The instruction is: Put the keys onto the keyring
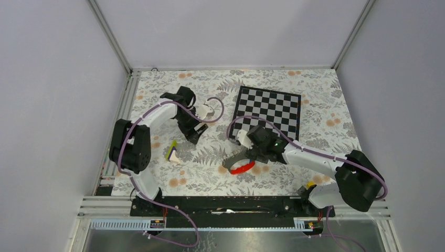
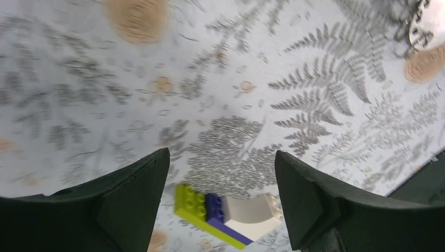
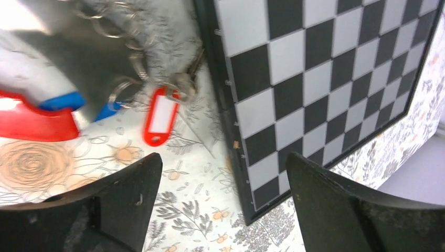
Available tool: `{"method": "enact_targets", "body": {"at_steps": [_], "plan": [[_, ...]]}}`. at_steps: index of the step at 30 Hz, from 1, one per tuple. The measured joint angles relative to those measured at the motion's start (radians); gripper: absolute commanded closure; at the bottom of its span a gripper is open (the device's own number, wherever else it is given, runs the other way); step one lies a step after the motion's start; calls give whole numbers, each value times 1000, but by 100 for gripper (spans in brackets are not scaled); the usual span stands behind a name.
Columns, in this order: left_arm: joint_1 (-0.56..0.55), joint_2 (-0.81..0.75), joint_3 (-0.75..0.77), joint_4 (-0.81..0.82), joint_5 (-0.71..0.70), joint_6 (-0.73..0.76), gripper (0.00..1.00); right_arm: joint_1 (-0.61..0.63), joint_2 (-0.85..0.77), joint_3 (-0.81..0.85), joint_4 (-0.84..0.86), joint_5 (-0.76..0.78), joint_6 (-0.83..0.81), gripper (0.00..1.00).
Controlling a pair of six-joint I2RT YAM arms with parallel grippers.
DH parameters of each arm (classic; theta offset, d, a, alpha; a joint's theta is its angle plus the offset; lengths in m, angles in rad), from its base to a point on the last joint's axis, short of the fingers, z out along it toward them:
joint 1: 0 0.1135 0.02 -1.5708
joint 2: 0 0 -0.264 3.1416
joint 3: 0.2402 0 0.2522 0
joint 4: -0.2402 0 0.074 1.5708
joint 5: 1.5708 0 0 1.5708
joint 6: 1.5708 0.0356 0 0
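The keyring (image 1: pixel 239 167) is a grey strap loop with a red section, lying on the floral cloth mid-table. In the right wrist view its grey strap (image 3: pixel 99 58) and red section (image 3: pixel 31 123) fill the upper left. The red-tagged key (image 3: pixel 160 115) lies beside the strap among several small metal rings (image 3: pixel 123 89). The blue tag (image 3: pixel 107 111) peeks out at the strap's edge. My right gripper (image 3: pixel 223 163) is open and empty, just above the cloth near them, and shows in the top view (image 1: pixel 245 153). My left gripper (image 2: pixel 220 157) is open and empty, apart from them.
A black-and-white chessboard (image 1: pixel 270 107) lies at the back right, its edge (image 3: pixel 236 142) close to the right fingers. A yellow-green, blue and white block (image 2: pixel 225 215) lies under the left gripper, also in the top view (image 1: pixel 172 152). Walls enclose the table.
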Motion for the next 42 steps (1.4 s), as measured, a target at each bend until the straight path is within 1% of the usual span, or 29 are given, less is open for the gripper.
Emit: {"method": "enact_targets", "body": {"at_steps": [6, 12, 18, 22, 25, 29, 36, 42], "plan": [[18, -140, -40, 162, -68, -63, 12, -153, -72, 40, 11, -86, 23, 0], [70, -254, -95, 322, -101, -145, 1, -256, -141, 95, 37, -155, 71, 0], [136, -384, -189, 495, -130, -262, 1, -373, -163, 122, 87, -183, 165, 0], [155, -510, -288, 633, -177, -332, 1, -437, -212, 122, 133, -188, 239, 0], [155, -616, -364, 732, -193, -361, 1, -457, -252, 116, 176, -188, 290, 0], [155, -716, -435, 818, -179, -385, 1, -468, -303, 80, 227, -187, 348, 0], [155, -822, -527, 881, -116, -434, 1, -474, -369, 38, 233, -187, 386, 0], [155, -924, -617, 933, -128, -534, 1, -476, -433, 25, 250, -205, 402, 0]]}}
